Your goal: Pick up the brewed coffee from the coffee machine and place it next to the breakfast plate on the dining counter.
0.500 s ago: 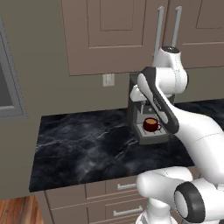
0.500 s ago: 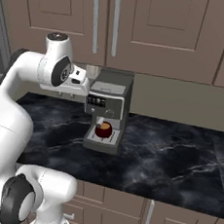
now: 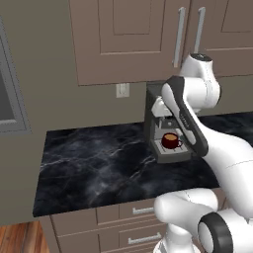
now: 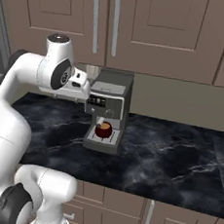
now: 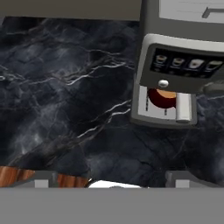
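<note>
Overhead, the pincer [image 5: 109, 181] stands wide apart and empty, well above the small dark red mug [image 5: 162, 97] in the boxy grey coffee machine [image 5: 183, 65].

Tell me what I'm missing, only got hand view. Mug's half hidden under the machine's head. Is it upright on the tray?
Observer: Yes. In the left base view the mug stands upright on the drip tray of the coffee machine, with light brown liquid inside.
Operator: Handle direction?
Observer: In the left base view it sticks out toward picture right.
Operator: Hand height?
Observer: The gripper has its jaws open. The right base view puts it level with the button panel, higher than the mug and on the machine's picture-left side.
</note>
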### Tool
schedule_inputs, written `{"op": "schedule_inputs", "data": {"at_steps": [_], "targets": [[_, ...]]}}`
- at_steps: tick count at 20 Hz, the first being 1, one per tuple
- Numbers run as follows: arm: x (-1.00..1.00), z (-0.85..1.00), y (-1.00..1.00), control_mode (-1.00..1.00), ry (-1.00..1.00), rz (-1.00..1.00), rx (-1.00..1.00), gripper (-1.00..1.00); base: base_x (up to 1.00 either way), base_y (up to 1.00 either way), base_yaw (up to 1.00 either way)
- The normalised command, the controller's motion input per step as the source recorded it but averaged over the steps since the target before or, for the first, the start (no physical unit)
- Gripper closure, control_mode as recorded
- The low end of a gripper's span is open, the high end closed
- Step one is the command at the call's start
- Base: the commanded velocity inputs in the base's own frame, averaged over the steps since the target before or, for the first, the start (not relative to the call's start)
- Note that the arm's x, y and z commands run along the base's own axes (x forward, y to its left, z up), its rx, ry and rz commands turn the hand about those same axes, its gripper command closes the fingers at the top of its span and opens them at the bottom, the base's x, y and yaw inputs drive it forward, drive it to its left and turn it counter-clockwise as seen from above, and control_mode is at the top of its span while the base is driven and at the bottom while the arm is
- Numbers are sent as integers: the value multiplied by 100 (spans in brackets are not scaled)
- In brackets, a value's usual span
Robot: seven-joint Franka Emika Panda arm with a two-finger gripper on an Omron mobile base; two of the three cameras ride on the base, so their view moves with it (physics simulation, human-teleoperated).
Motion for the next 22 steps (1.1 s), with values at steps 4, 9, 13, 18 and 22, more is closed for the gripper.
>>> {"op": "schedule_inputs", "data": {"at_steps": [4,9,13,18,22], "targets": [[-24,-17,-23,-100,-7,0,4,-100,0,0,0],[-31,-43,-71,-100,-26,8,18,-100,0,0,0],[-9,-55,-58,-100,-23,27,4,-100,0,0,0],[0,-37,-50,-100,-19,34,0,-100,0,0,0],[0,-17,-59,-100,-7,27,1,-100,0,0,0]]}}
